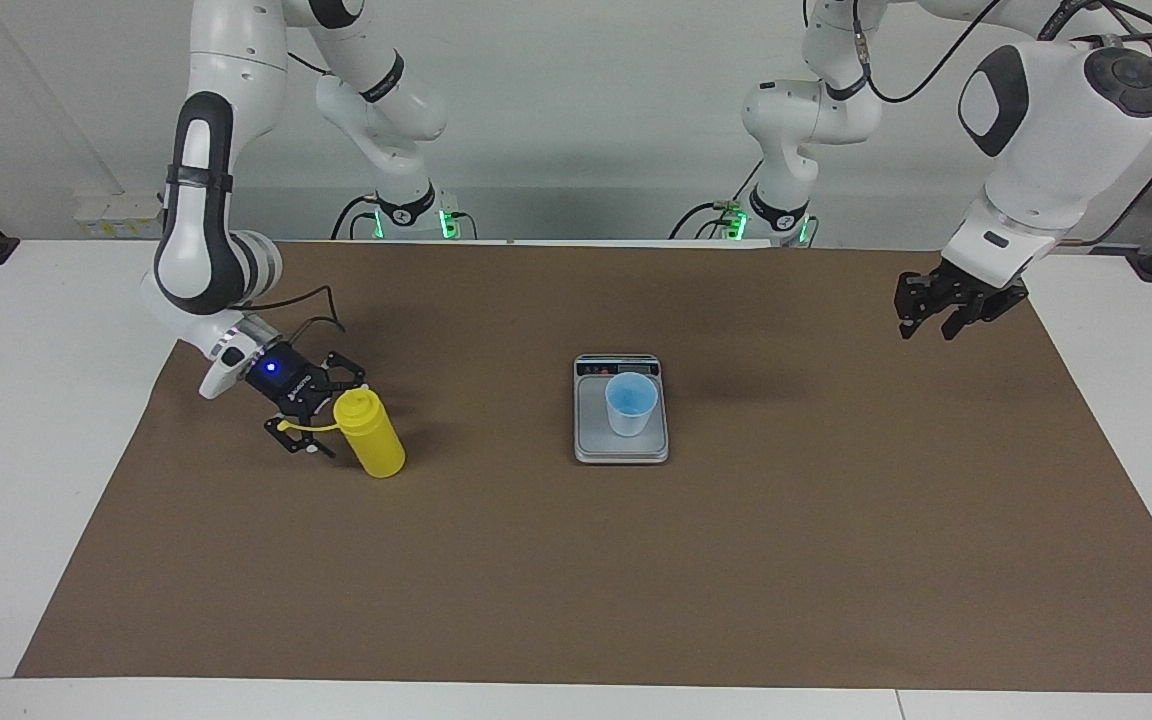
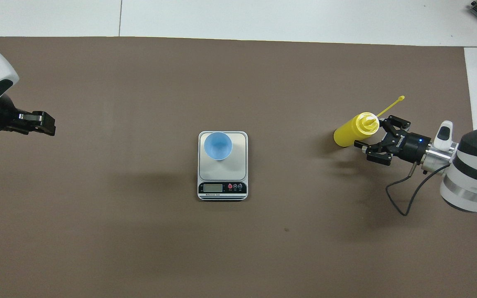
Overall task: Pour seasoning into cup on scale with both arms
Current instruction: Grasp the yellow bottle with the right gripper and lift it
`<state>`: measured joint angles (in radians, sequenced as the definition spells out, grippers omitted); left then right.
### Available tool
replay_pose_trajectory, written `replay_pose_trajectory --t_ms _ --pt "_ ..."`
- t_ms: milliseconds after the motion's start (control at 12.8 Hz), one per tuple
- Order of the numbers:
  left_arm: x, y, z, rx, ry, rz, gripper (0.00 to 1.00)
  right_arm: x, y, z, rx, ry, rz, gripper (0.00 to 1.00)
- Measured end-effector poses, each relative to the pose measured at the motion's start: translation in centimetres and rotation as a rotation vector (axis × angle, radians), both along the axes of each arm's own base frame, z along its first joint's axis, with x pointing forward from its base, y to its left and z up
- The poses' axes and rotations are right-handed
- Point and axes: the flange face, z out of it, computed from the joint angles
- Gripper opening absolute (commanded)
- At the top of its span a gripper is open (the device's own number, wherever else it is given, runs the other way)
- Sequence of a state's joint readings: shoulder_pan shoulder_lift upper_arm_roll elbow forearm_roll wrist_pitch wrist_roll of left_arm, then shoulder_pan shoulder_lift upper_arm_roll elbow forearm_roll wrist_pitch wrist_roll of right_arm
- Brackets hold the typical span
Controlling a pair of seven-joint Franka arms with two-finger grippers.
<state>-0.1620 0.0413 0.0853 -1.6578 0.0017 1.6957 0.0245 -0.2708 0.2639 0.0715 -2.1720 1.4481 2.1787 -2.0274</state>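
A brown mat [image 1: 576, 560] covers most of the white table [image 1: 16, 400], with a pale wall rising where the arms' bases stand, green lights glowing at their feet. The scale [image 1: 621, 445] lies mid-mat, its display end toward the robots, and the cup [image 1: 630, 403] stands upright on its plate. Toward the right arm's end, the seasoning [image 1: 369, 433] stands upright; the right gripper [image 1: 321, 410] sits just beside it, fingers spread. The overhead view shows its strap [image 2: 391, 105] sticking outward. The left gripper [image 1: 954, 310] hangs over the mat's other end; its fingers are about half open.
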Motion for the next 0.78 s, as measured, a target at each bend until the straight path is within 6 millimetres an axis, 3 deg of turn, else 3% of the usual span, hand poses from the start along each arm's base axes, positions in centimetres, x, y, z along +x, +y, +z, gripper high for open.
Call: replay_pose_trajectory --t_ms 392,627,706,784 --pt "0.0 -0.4 0.7 -0.004 -0.033 -0.008 1.00 0.4 2.5 -0.5 -0.006 0.005 -0.002 1.00" --pt "-0.1 0.1 1.5 -0.006 -0.056 0.000 1.00 0.4 2.4 -0.5 -0.008 0.002 -0.002 0.49" --pt "-0.2 0.3 1.9 -0.007 -0.065 0.004 1.00 0.5 2.3 -0.4 -0.010 -0.001 -0.002 0.35" --pt "-0.2 0.7 2.2 -0.008 -0.079 0.011 1.00 0.6 2.3 -0.3 -0.011 -0.004 -0.003 0.27"
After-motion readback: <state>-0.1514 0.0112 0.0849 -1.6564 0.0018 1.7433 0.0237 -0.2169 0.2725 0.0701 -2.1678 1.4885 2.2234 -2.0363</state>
